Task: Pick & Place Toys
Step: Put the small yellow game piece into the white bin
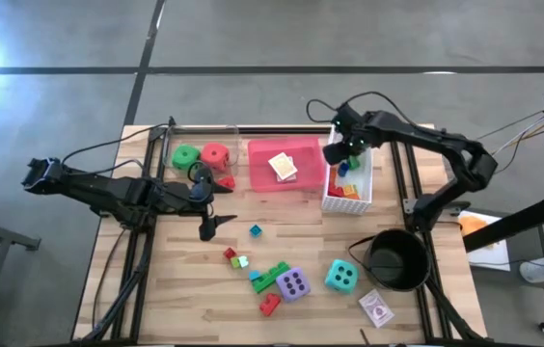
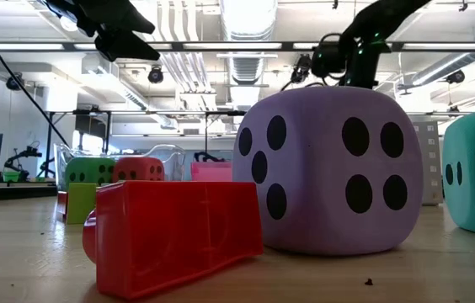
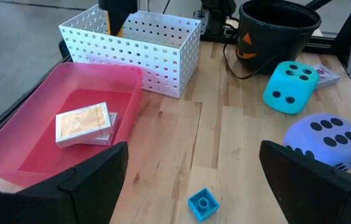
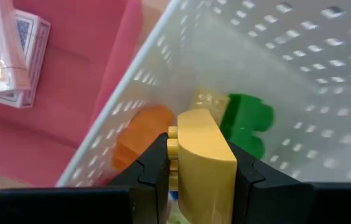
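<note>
The right gripper [image 4: 201,163] is above the white mesh basket [image 1: 361,198], which stands near the far right part of the tabletop [image 1: 176,280]. Its fingers are closed narrow on a yellow brick [image 4: 203,155], held over the inside of the basket. In the basket lie a green brick [image 4: 245,121] and an orange brick [image 4: 139,142].

The left gripper [image 1: 208,226] hangs over the left middle of the tabletop with its fingers spread wide and nothing between them.

Beside the basket is a pink tray [image 1: 260,178] with card packs [image 1: 284,167] in it. A green die [image 1: 186,157] and a red die [image 1: 215,155] lie near the far left edge. Near the front edge are a purple die [image 1: 293,283], a teal die [image 1: 340,276], several small bricks [image 1: 270,280] and one more card pack [image 1: 377,308]. A black round pot [image 1: 395,258] stands at the right edge.
</note>
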Available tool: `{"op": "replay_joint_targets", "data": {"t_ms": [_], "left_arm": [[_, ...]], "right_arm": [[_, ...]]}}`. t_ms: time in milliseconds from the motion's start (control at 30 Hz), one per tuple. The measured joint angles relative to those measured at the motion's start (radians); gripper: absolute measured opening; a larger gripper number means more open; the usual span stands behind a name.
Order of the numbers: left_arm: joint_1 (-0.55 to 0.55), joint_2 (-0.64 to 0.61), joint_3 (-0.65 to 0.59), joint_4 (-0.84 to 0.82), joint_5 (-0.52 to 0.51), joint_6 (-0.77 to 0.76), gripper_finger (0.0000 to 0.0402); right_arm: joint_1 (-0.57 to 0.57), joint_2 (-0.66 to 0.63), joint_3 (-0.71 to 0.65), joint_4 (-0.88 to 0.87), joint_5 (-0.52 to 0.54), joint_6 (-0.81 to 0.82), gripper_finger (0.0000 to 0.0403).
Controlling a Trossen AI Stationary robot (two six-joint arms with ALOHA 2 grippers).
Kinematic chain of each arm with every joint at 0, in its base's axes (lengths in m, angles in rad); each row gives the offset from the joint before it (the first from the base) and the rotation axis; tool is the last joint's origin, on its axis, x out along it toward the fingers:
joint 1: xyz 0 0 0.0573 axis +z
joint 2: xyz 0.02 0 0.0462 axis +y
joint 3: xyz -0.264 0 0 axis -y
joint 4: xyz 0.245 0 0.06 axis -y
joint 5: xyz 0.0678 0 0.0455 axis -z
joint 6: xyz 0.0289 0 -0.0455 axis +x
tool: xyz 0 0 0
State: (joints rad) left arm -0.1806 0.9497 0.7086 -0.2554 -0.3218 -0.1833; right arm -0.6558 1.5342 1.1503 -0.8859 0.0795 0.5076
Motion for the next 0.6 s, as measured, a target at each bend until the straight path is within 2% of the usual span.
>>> {"op": "replay_joint_targets", "data": {"t_ms": [333,600], "left_arm": [[0.000,0.000,0.000,-0.001,0.000,-0.008,0.0365],[0.000,0.000,0.000,-0.001,0.000,-0.012,0.0366]], "right_arm": [[-0.018,0.112,0.019,0.002,-0.012,-0.036,0.0084],[-0.020,0.146,0.016,0.006,-0.012,-0.037,0.0084]]}}
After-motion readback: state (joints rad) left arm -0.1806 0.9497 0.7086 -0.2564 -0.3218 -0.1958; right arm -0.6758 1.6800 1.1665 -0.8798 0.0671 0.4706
